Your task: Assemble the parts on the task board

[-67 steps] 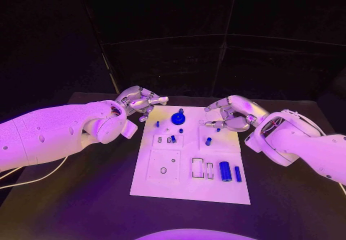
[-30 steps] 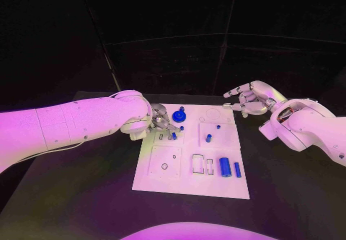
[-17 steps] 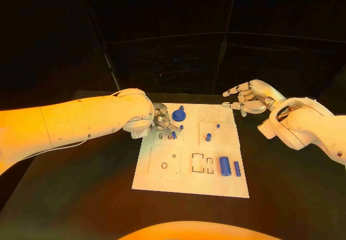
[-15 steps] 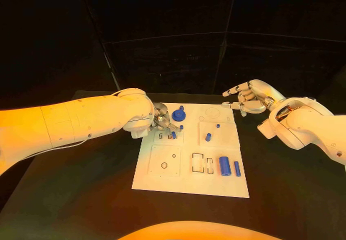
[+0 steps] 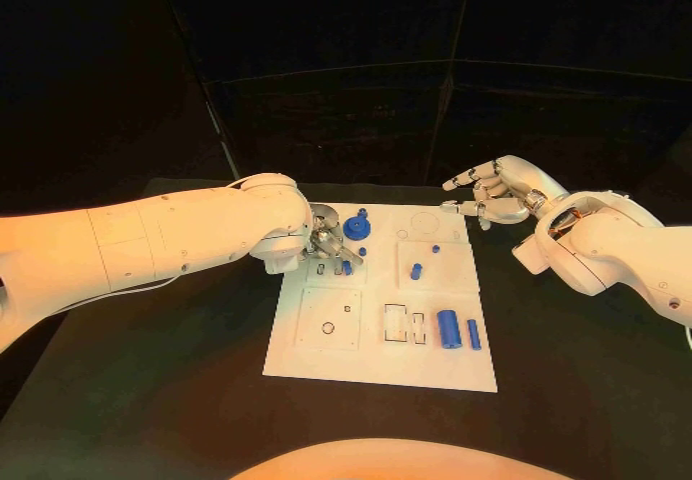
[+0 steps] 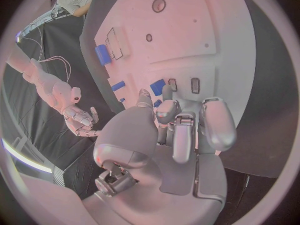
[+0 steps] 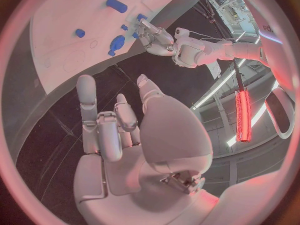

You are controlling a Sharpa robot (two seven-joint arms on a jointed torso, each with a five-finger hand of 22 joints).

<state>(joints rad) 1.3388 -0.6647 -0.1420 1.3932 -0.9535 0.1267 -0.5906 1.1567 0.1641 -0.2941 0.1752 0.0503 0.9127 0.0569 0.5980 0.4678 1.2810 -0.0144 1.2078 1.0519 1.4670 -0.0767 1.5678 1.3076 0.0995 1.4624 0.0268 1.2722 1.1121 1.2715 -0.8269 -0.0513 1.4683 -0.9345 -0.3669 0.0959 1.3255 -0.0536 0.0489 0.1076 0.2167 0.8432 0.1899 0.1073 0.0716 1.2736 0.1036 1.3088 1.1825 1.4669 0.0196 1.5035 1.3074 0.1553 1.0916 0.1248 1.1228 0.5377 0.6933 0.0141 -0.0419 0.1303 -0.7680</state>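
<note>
Assembly is looking only partly done: on the white task board (image 5: 378, 372) at the table's centre, a round blue part (image 5: 358, 229) and small blue pegs are standing toward twelve o'clock, while two blue cylinders (image 5: 449, 326) are lying loose toward four o'clock beside unfilled slots, so several insertions are seemingly remaining. Toward eleven o'clock, the left hand (image 5: 326, 243) is reaching down with fingers curled over a small blue part (image 6: 157, 86), though whether it is gripping it cannot be told. Off the board near one o'clock, the right hand (image 5: 488, 192) is hovering with fingers spread, holding nothing.
</note>
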